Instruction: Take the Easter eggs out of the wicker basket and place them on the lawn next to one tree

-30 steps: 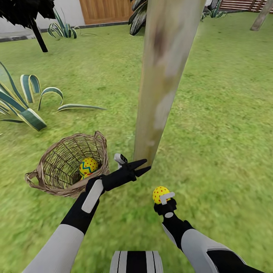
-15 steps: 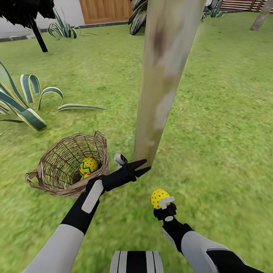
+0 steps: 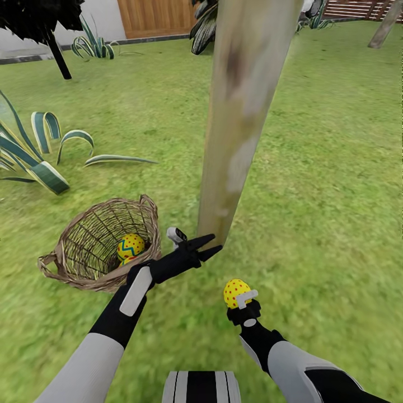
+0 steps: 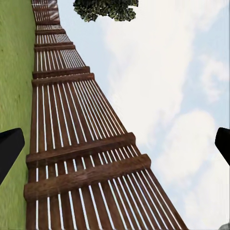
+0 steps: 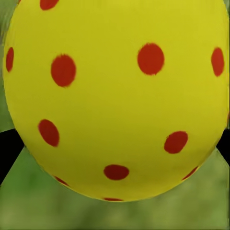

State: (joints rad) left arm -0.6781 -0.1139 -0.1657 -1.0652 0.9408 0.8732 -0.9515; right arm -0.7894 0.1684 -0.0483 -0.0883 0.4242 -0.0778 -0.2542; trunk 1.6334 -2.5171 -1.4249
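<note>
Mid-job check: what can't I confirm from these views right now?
- Egg count in the wicker basket: head view shows one egg and a sliver beneath; the wall hides the rest.
- Right tool grip: the held egg blocks the right wrist view.
- Tree: top cut off.

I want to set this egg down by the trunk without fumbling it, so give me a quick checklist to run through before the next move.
1. Right gripper shut on the egg: ok, the egg sits between its fingers and looms close in the right wrist view.
2. Tree trunk close to the held egg: ok, its base is just ahead of it.
3. Lawn at the drop spot bare: ok.
4. Left gripper free: ok, jaws open and empty beside the trunk base.
5. Wicker basket emptied: not ok, at least one egg lies inside.
6. Count of eggs left in the basket: cannot tell, the rim hides part of the inside.
</note>
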